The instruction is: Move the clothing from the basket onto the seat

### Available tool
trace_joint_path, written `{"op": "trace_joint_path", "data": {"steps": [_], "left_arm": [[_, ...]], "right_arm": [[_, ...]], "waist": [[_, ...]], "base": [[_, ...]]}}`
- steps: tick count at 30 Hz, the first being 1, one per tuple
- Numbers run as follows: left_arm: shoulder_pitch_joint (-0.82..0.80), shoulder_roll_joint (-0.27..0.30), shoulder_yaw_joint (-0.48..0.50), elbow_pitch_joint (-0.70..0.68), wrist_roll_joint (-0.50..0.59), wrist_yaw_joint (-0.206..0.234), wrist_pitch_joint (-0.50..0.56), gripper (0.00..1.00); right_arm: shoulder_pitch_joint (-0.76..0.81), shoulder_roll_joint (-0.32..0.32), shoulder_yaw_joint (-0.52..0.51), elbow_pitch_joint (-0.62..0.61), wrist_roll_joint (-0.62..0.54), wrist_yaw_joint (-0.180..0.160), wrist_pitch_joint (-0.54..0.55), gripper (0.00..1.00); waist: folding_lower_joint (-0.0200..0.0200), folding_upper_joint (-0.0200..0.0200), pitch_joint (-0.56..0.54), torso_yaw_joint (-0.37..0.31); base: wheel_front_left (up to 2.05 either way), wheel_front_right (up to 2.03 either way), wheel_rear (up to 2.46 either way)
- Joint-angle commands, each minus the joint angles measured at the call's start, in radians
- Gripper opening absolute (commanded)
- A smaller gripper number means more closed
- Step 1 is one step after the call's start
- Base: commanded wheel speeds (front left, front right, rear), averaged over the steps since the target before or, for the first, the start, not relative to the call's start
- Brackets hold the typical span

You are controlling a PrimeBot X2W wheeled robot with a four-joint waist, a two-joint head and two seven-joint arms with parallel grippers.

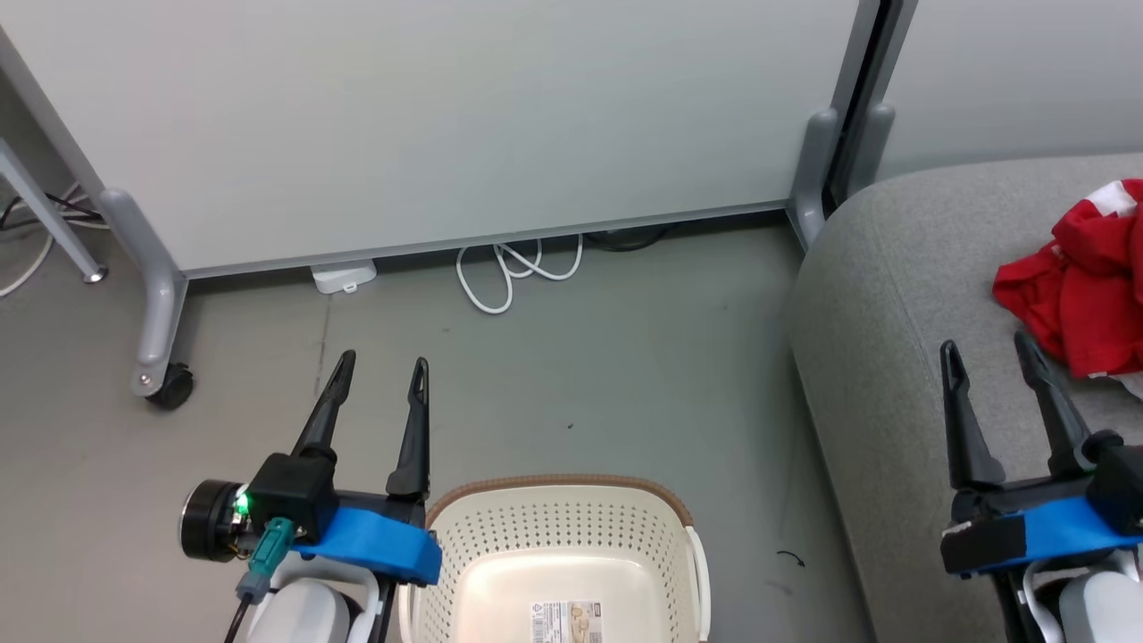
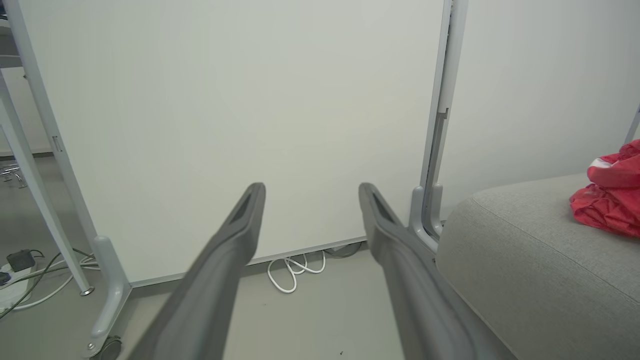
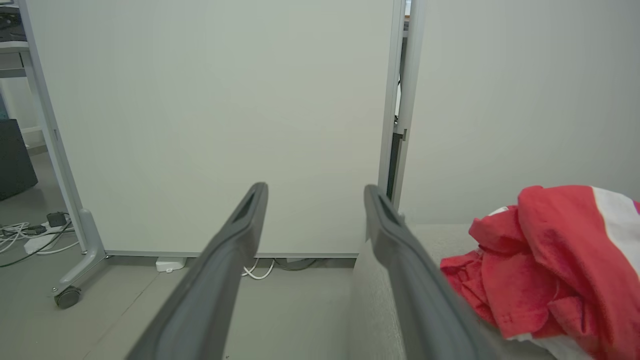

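Two pale partition panels (image 1: 446,116) stand edge to edge across the back, a narrow dark gap between them, each carried on grey feet. Before them runs a smooth grey floor (image 1: 625,375), a broad open stretch between the panels' lower edge and the basket.

The grey fabric sofa (image 1: 893,295) takes up the right side. Its rounded corner comes near the foot of the panel joint, and its curved left edge falls to the floor well apart from the basket, leaving a bare lane of floor between.

The cream perforated laundry basket (image 1: 554,522), brown-rimmed, stands on the floor at the bottom middle, its pale bottom showing a printed label (image 1: 571,621).

The red clothing (image 1: 1085,286) with white trim lies crumpled on the sofa's seat, at the far right of the head view.

The right gripper (image 1: 985,341) hangs over the seat's front part, fingers spread wide and gripping nothing. Its outer finger is just beside the red fabric; whether it touches cannot be told. The left gripper (image 1: 383,360) is over the floor just left of the basket's rim, likewise spread wide and holding nothing.

A white cable (image 1: 513,268) lies looped under the panel's edge, near a small white power block (image 1: 344,277). A black caster (image 1: 170,386) sits under the left foot.
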Motion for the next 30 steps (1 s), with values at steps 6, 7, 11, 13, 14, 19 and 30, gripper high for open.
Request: {"op": "trace_joint_path", "data": {"steps": [6, 7, 11, 13, 14, 19, 30], "left_arm": [[0.069, -0.013, 0.050, -0.021, 0.018, -0.023, -0.005, 1.00], [0.077, -0.014, 0.056, -0.022, 0.022, -0.026, -0.005, 1.00], [0.096, -0.024, 0.077, -0.021, 0.034, -0.036, -0.005, 1.00], [0.103, -0.028, 0.086, -0.020, 0.038, -0.041, -0.005, 1.00], [0.106, -0.031, 0.091, -0.020, 0.042, -0.041, -0.005, 1.00], [0.115, -0.042, 0.110, -0.024, 0.053, -0.053, -0.005, 1.00], [0.118, -0.061, 0.138, -0.019, 0.080, -0.073, -0.005, 1.00]], "right_arm": [[0.080, 0.030, -0.012, -0.007, -0.015, 0.000, 0.000, 1.00], [0.087, 0.035, -0.014, -0.010, -0.016, 0.000, 0.000, 1.00], [0.114, 0.050, -0.015, -0.015, -0.022, 0.000, 0.000, 1.00], [0.124, 0.057, -0.012, -0.016, -0.024, 0.000, 0.000, 1.00], [0.129, 0.059, -0.011, -0.018, -0.024, 0.000, 0.000, 1.00], [0.145, 0.071, 0.003, -0.012, -0.024, 0.000, 0.000, 1.00], [0.152, 0.079, 0.010, 0.003, -0.023, 0.000, 0.000, 1.00]], "waist": [[0.0002, -0.0001, -0.048, 0.021], [0.0002, -0.0001, -0.051, 0.023], [0.0002, -0.0001, -0.059, 0.028], [0.0002, -0.0001, -0.063, 0.031], [0.0002, -0.0001, -0.064, 0.031], [0.0002, -0.0001, -0.067, 0.035], [0.0002, -0.0001, -0.069, 0.039]], "base": [[0.00, 0.00, 0.00], [0.00, 0.00, 0.00], [0.00, 0.00, 0.00], [0.00, 0.00, 0.00], [0.00, 0.00, 0.00], [0.00, 0.00, 0.00], [0.00, 0.00, 0.00]]}}
